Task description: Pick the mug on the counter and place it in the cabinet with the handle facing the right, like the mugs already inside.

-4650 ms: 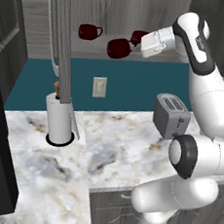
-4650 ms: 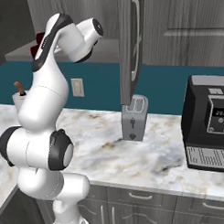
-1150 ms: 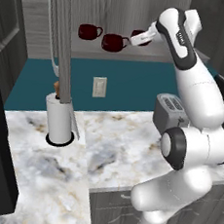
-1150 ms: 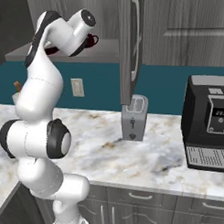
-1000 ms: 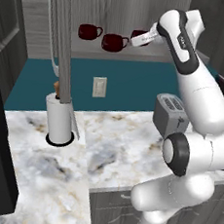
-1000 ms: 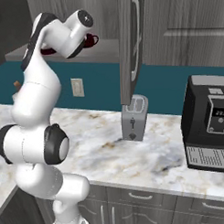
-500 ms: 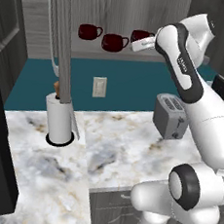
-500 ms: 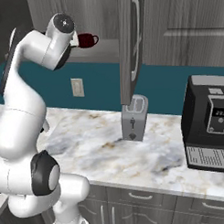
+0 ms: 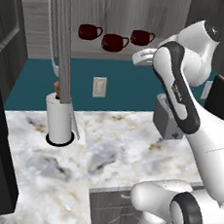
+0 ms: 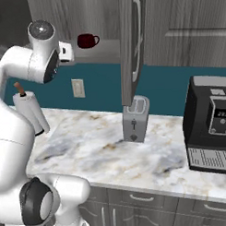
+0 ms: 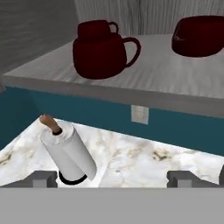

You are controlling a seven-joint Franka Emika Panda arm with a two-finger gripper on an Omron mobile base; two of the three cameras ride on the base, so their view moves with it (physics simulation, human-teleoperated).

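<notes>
Three dark red mugs stand on the pale grey shelf (image 9: 91,53) of the open cabinet. The middle mug (image 9: 115,42) sits nearest the shelf's front edge with its loop handle pointing right, and the hand view shows it close up as the mug (image 11: 103,50). My gripper (image 9: 139,57) hangs just below and to the right of it, off the shelf. Its fingers (image 11: 43,177) stand wide apart, open, with nothing between them. From the right, the gripper (image 10: 68,51) sits left of the right-hand mug (image 10: 87,40). The marble counter (image 9: 120,144) lies below.
The cabinet door (image 9: 66,55) stands open, edge-on, with its silver bar handle (image 9: 53,29). A paper towel roll (image 9: 59,123) stands at the counter's back left, a toaster (image 10: 136,118) in the middle and a black coffee machine (image 10: 212,123) at the right.
My gripper has drawn back from the shelf and dropped below its edge, while the elbow swung out and down. The middle mug stays on the shelf, free of the fingers.
</notes>
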